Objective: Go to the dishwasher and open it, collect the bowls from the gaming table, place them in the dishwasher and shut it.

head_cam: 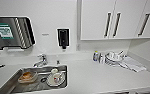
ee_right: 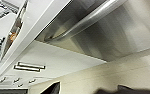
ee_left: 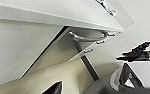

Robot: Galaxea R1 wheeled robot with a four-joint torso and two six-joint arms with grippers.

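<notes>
The dishwasher (ee_right: pixel 131 32) has a brushed steel front just under the white counter edge, close to my right wrist, and its bar handle (ee_right: pixel 91 17) runs along the top. In the left wrist view the dishwasher's handle (ee_left: pixel 84 38) appears further off, past a white cabinet door (ee_left: pixel 18 47). A dark tip of my left gripper (ee_left: pixel 53 88) and one of my right gripper (ee_right: pixel 53 88) show low over the beige floor, holding nothing that I can see. The gaming table and its bowls are out of view.
Ahead is a white counter (head_cam: pixel 91 77) with a steel sink (head_cam: pixel 6 85) holding used dishes (head_cam: pixel 28 76). A tap (head_cam: pixel 42 60), a towel dispenser (head_cam: pixel 11 32), a soap dispenser (head_cam: pixel 63 37), stacked dishes (head_cam: pixel 113 58) and wall cabinets (head_cam: pixel 116 20) stand behind.
</notes>
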